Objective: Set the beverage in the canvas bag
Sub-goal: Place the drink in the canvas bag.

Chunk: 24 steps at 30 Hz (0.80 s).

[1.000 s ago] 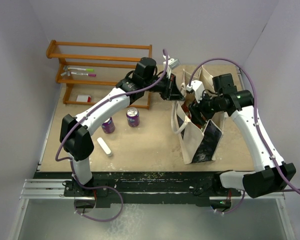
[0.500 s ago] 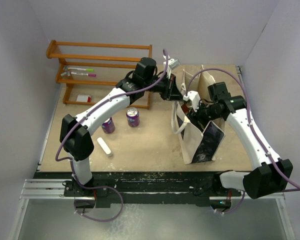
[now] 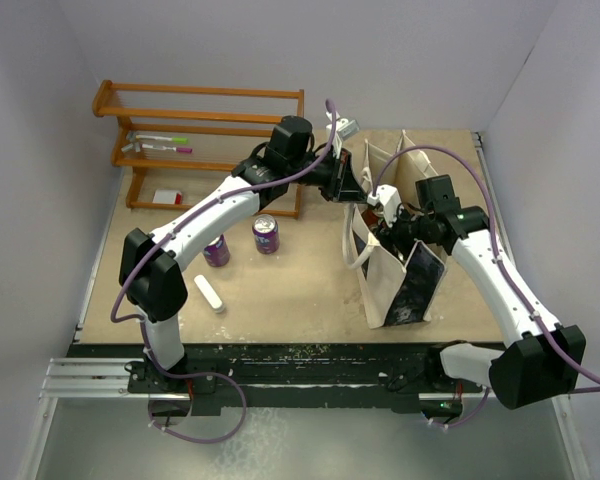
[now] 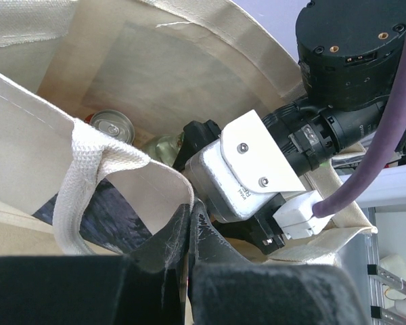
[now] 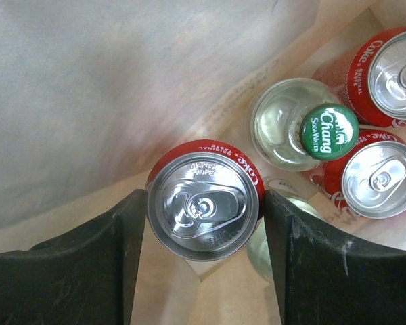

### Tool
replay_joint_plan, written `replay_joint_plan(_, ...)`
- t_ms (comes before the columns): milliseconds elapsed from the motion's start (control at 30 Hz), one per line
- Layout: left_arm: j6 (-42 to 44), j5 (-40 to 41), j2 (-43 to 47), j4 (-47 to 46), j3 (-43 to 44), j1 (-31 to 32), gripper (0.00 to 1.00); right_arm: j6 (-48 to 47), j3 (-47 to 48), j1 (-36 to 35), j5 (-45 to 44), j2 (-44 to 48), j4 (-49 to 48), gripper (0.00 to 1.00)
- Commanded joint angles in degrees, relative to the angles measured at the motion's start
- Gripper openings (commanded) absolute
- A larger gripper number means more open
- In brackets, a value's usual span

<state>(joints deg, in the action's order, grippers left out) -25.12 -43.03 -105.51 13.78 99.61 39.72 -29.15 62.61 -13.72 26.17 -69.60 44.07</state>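
Observation:
The cream canvas bag [image 3: 392, 290] with a dark print stands upright at the right of the table. My left gripper [image 4: 191, 211] is shut on the bag's top rim [image 4: 142, 176], next to a loop handle, and holds the mouth apart. My right gripper [image 5: 204, 203] reaches down inside the bag, shut on the beverage, a red cola can [image 5: 204, 206] seen from above between both fingers [image 5: 115, 244]. In the top view the right gripper [image 3: 386, 232] dips into the bag's mouth, its fingertips hidden by the canvas.
Two more red cans [image 5: 379, 179] [image 5: 396, 74] and a green-capped soda water bottle [image 5: 330, 132] stand in the bag. On the table are two purple cans [image 3: 266, 234] [image 3: 216, 250], a white bar [image 3: 209, 294] and a wooden rack [image 3: 200, 120] at the back left.
My right arm has lowered its gripper further into the bag's mouth. The left arm and the bag have stayed where they were.

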Motion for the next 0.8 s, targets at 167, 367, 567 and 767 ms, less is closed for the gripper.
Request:
replay_joint_plan(167, -0.5, -0.6, 1.7, -0.2, -1.3, 0.0, 0.0, 5.2, -4.2, 0.1, -0.3, 3.6, -13.9, 0.0)
replay_joint_plan(367, -0.4, -0.6, 1.8, -0.4, -1.6, -0.3, 0.0, 6.9, -4.1, 0.1, -1.0, 4.6, -16.0, 0.0)
replay_joint_plan(567, -0.5, -0.8, 1.6, -0.4, -1.5, -0.4, 0.0, 7.0, -3.8, 0.0, -2.7, 4.8, -16.9, 0.0)
replay_joint_plan(767, -0.5, -1.0, 1.7, -0.4, -1.4, -0.5, 0.0, 7.3, -1.0, 0.3, -6.8, 5.2, -16.6, 0.0)
